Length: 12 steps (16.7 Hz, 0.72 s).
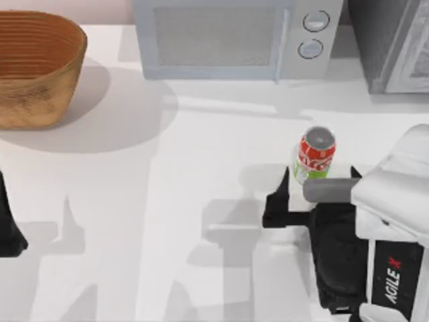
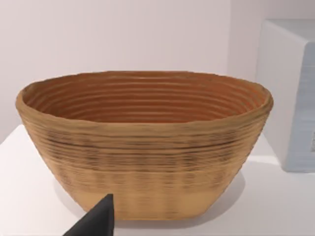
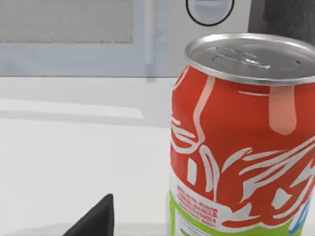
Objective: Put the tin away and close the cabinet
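The surface point(image 1: 201, 168) carries the cabinet point(image 1: 392, 43) at the far right, cut off at the frame edge, so its door state is hard to judge. The microwave point(image 1: 234, 37) stands beside it and the basket point(image 1: 37, 67) far left. The right tool point(image 1: 315, 201) is spread wide, 1 finger either side of the upright tin point(image 1: 315, 155), not yet gripping. The tin looks light, rigid and smooth, so mid-body suits best. The left tool point(image 1: 10, 231) sits parked at the left edge; I cannot tell its state.
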{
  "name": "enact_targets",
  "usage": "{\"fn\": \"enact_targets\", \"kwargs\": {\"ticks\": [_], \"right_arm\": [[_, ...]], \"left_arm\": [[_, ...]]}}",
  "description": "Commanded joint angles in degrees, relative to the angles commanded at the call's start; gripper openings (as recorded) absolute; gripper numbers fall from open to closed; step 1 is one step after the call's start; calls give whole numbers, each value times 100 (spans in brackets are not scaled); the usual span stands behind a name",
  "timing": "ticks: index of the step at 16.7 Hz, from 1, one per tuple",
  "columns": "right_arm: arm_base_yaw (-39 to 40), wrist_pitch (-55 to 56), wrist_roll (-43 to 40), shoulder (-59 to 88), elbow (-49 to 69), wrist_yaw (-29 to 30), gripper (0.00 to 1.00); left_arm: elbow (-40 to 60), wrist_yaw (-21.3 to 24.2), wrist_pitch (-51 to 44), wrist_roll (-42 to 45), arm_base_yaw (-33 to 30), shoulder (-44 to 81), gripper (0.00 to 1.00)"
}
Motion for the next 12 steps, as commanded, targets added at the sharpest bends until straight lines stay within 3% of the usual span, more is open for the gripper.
{"fn": "enact_targets", "kwargs": {"ticks": [6,12], "right_arm": [[-25,9,-2,36,9,-9,100],[-592,-485,-116,247,816,-580,100]], "left_arm": [[0,0,0,0,0,0,100],[0,0,0,0,0,0,100]]}}
